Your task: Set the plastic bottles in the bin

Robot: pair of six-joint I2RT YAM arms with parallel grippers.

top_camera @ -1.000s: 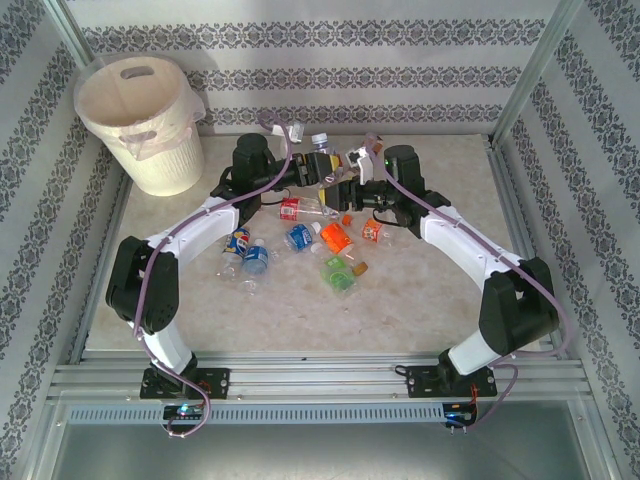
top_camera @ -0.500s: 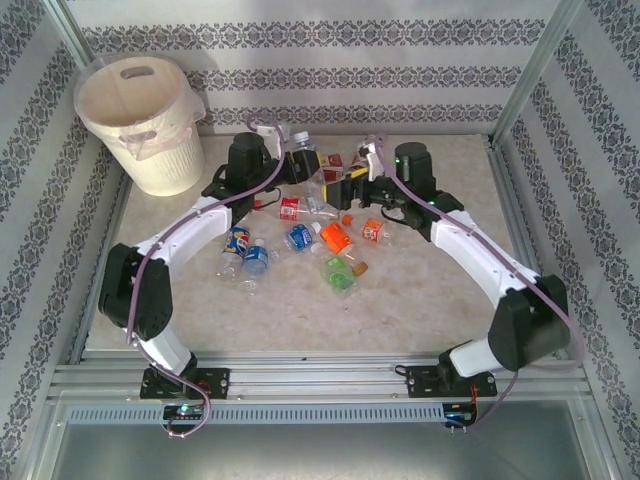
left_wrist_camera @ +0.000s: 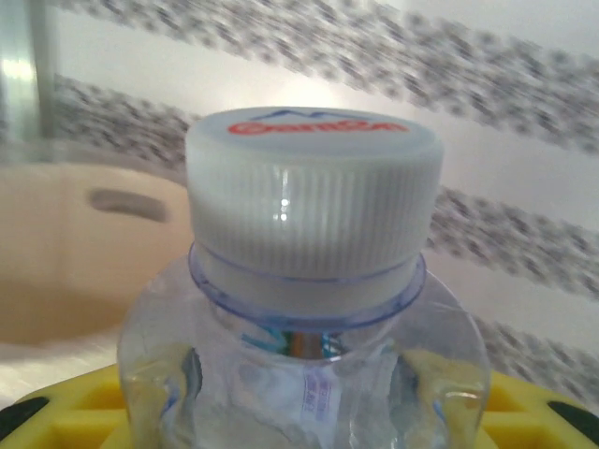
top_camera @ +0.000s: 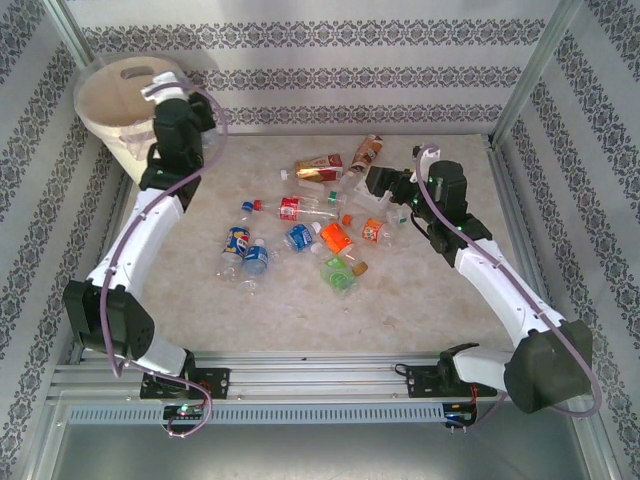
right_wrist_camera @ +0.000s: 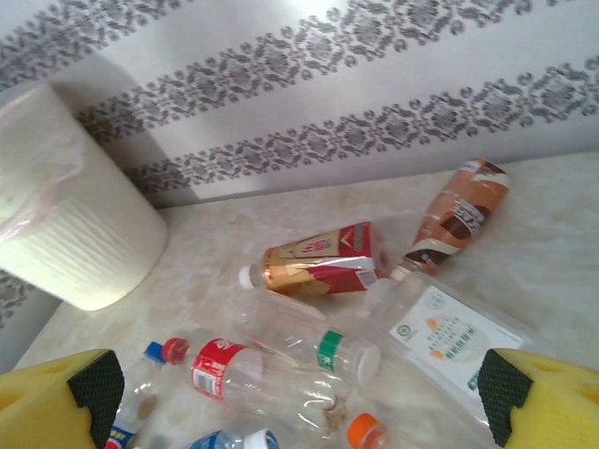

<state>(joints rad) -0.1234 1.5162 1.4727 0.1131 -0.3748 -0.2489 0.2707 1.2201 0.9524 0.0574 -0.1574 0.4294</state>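
Your left gripper (top_camera: 166, 100) is up at the near rim of the bin (top_camera: 105, 110), which stands in the far left corner of the table (top_camera: 440, 300). Its yellow pads (left_wrist_camera: 84, 416) are clamped on a clear bottle (left_wrist_camera: 314, 215) with a white cap, held upright. The bin's handle slot shows blurred behind it. From above it is hard to judge whether that bottle is over the opening or just short of the rim.

Your right gripper (right_wrist_camera: 299, 402) hangs over the far right side of the heap, with its fingers wide apart and nothing between them. Below it lie a red-and-gold bottle (right_wrist_camera: 318, 262), a brown bottle (right_wrist_camera: 459, 215) near the back wall, and a red-labelled bottle (right_wrist_camera: 253, 374) closer to you.

The other bottles are scattered mid-table, well apart from the bin. The blue-labelled bottles (top_camera: 256, 258) are to the left, the orange bottles (top_camera: 335, 237) are in the middle, and a green bottle (top_camera: 338, 272) is nearest you.
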